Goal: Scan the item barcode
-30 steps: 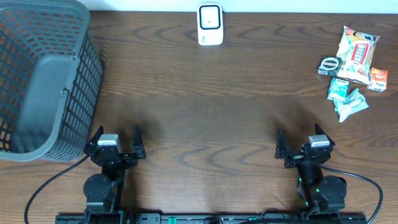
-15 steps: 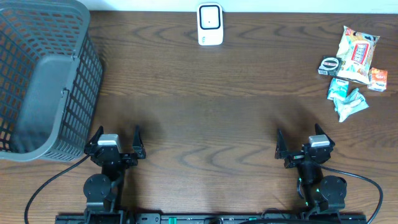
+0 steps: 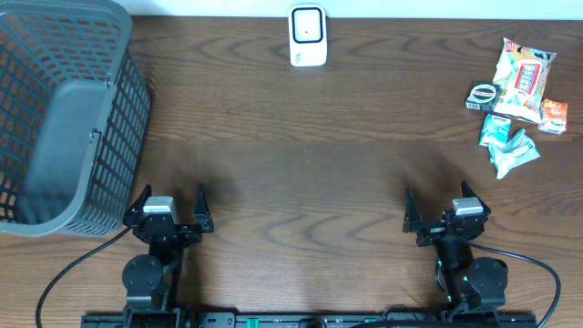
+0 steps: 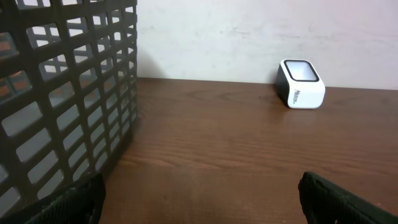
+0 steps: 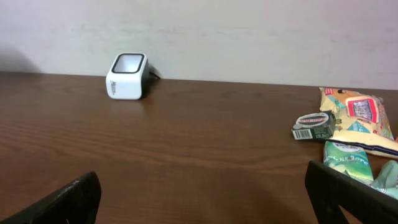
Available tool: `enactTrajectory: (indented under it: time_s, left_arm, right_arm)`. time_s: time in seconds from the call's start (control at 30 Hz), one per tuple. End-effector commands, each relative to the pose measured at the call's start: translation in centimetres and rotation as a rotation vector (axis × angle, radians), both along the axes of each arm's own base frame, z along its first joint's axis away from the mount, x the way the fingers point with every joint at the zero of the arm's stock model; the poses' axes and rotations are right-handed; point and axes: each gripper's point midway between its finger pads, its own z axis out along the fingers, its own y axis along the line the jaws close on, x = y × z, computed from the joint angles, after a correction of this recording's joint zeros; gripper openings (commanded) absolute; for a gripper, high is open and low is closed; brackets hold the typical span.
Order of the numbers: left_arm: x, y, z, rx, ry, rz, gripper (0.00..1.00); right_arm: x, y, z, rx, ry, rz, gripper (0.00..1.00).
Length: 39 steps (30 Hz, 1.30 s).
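Observation:
The white barcode scanner (image 3: 308,35) stands at the table's far edge, also seen in the left wrist view (image 4: 300,83) and the right wrist view (image 5: 127,76). A cluster of items lies at the far right: a colourful snack packet (image 3: 522,80), a small black tin with a printed barcode (image 3: 483,96) (image 5: 314,126), green packets (image 3: 506,146) and a small orange packet (image 3: 554,116). My left gripper (image 3: 172,197) (image 4: 199,202) and right gripper (image 3: 441,200) (image 5: 205,202) rest near the front edge, both open and holding nothing, far from the items.
A large grey mesh basket (image 3: 64,118) fills the left side of the table, close beside the left gripper (image 4: 62,93). Bare wooden table (image 3: 301,164) lies between the arms and the scanner.

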Motion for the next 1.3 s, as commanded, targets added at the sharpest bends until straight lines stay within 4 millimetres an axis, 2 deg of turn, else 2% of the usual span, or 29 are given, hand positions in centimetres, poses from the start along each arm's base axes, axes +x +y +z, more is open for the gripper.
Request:
enactTrajectory:
  time_s: [0.0,1.27]
  left_arm:
    - [-0.13,0.16,-1.46,0.015,0.049,0.005,0.98]
    - [-0.13,0.16,-1.46,0.015,0.049,0.005,0.98]
  right_arm:
    - [0.03,-0.67,-0.15,0.020,0.007,-0.035,0.99]
    - [0.05,-0.82,-0.05,0.053,0.006,-0.042,0.99]
